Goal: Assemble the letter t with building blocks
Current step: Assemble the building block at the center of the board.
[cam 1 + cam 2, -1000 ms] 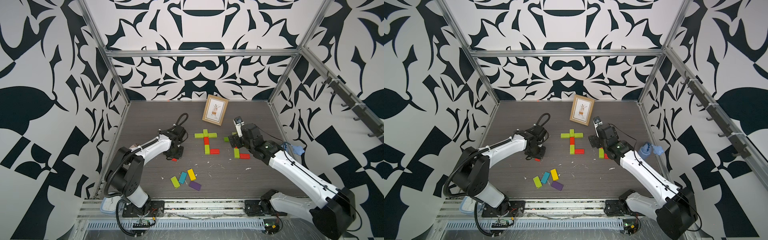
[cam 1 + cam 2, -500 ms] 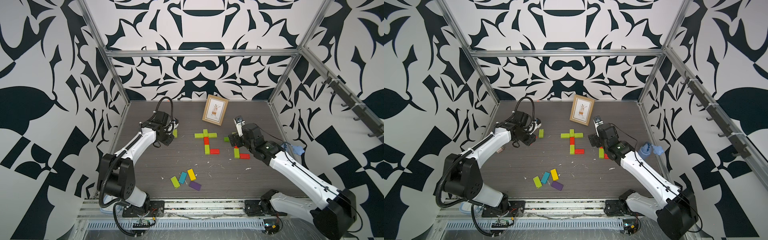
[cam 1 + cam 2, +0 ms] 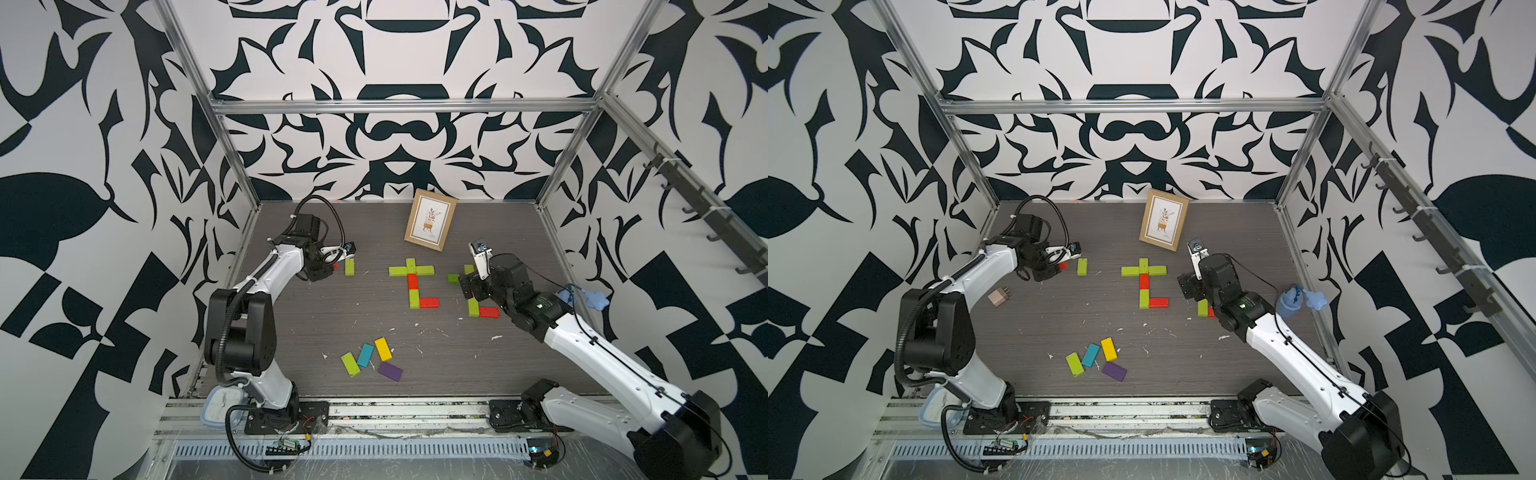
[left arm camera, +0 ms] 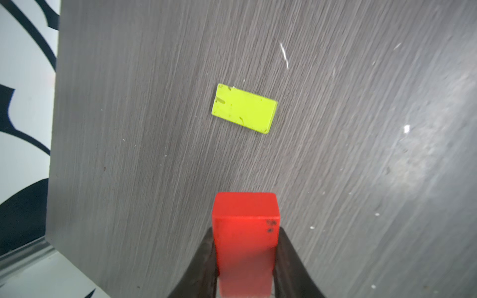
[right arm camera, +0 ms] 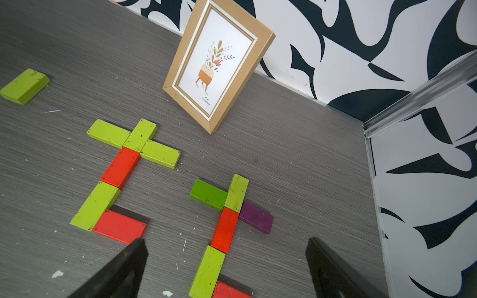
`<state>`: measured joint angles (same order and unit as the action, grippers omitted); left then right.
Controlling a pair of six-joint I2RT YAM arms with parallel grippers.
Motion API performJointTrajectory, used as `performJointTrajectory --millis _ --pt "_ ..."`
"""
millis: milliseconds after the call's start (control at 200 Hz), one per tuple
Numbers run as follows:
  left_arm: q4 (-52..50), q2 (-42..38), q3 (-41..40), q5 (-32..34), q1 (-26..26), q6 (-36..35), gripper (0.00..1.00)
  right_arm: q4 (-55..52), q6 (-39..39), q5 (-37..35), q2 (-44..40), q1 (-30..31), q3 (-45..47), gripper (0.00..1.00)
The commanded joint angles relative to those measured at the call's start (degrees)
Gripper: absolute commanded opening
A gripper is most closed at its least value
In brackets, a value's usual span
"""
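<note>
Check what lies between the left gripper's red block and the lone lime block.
Bare table separates red block from lime block, seen in the left wrist view.

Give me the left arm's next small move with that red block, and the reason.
Probably bring the red block to the left long side of the lone green block, crosswise to it. The left gripper is shut on the red block, apart from the green one, and the finished letter in the middle has a block crosswise on each side of its top green one.
</note>
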<state>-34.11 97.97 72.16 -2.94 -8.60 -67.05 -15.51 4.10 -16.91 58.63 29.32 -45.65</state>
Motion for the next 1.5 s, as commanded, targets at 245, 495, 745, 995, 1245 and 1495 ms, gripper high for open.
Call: performJointTrajectory --millis 245,495,745,995,1245,1495 --pt "-11.7 14.7 15.0 -0.4 0.4 -12.5 0.00 3.0 2.3 2.4 0.0 -0.1 0.3 0.99" --pt "-12.4 20.2 17.4 0.4 -1.0 -13.1 0.00 3.3 2.7 2.8 0.5 -0.1 0.4 0.99" --pt "-11.5 22.7 17.4 2.5 -2.5 -13.4 0.00 3.0 2.6 3.0 0.4 -0.1 0.4 0.99" --pt "-11.3 23.7 17.3 2.5 -2.8 -13.2 0.02 3.0 2.6 3.0 0.5 -0.1 0.4 0.99" --pt "-11.1 24.5 17.4 2.4 -3.0 -12.6 0.14 2.9 2.7 2.9 0.4 -0.1 0.3 0.99" --pt "-11.1 25.1 18.0 2.3 -3.1 -11.6 0.19 2.7 2.8 3.0 0.5 -0.1 0.1 0.99"
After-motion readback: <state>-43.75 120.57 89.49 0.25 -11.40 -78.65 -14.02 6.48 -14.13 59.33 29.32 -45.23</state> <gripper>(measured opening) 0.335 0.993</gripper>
